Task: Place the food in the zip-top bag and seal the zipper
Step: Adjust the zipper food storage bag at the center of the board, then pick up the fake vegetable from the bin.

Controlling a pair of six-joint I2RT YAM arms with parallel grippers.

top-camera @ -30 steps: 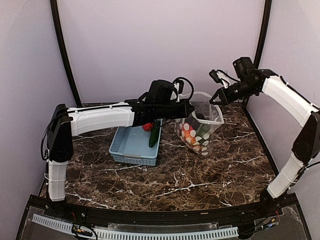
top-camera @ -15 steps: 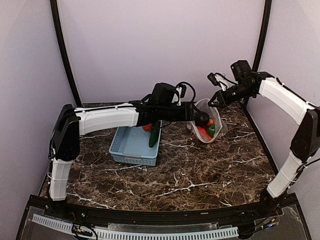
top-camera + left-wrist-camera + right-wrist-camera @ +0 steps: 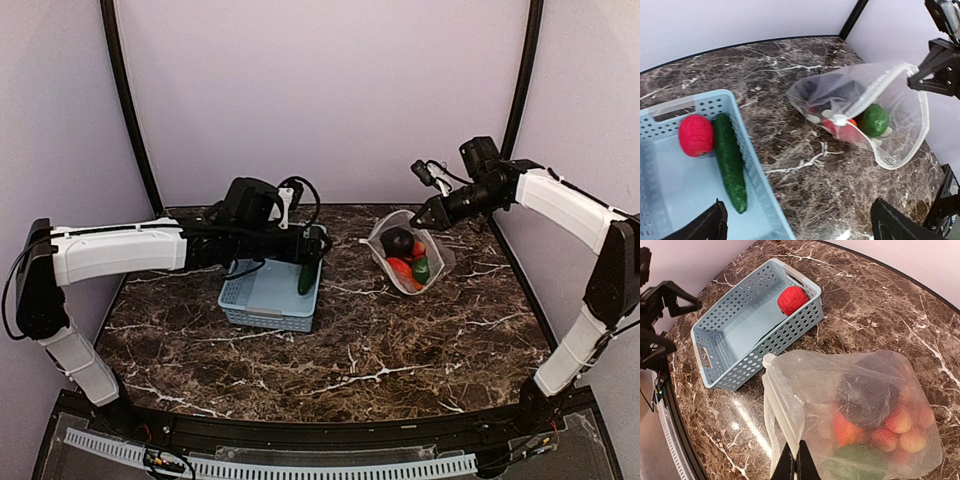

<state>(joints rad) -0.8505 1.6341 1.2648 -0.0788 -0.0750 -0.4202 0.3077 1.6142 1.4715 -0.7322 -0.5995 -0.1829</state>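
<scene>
The right gripper (image 3: 430, 212) is pinching, with jaws closed, the mouth edge of the zip-top bag (image 3: 385, 232) and is holding this edge up, while the bottom of the bag is resting on the marble table (image 3: 400, 350) to the right of the basket (image 3: 262, 300). The zipper (image 3: 875, 90) is running along the open mouth, with its slider at the end far from the right gripper. Inside the bag a dark eggplant (image 3: 397, 240), a green pepper (image 3: 422, 268) and red and orange pieces (image 3: 847, 430) are lying together. The left gripper (image 3: 797, 210) is hovering over the right edge of the basket with jaws wide apart and nothing between them. In the basket a cucumber (image 3: 730, 160) and a round red piece (image 3: 696, 135) are lying side by side, touching.
</scene>
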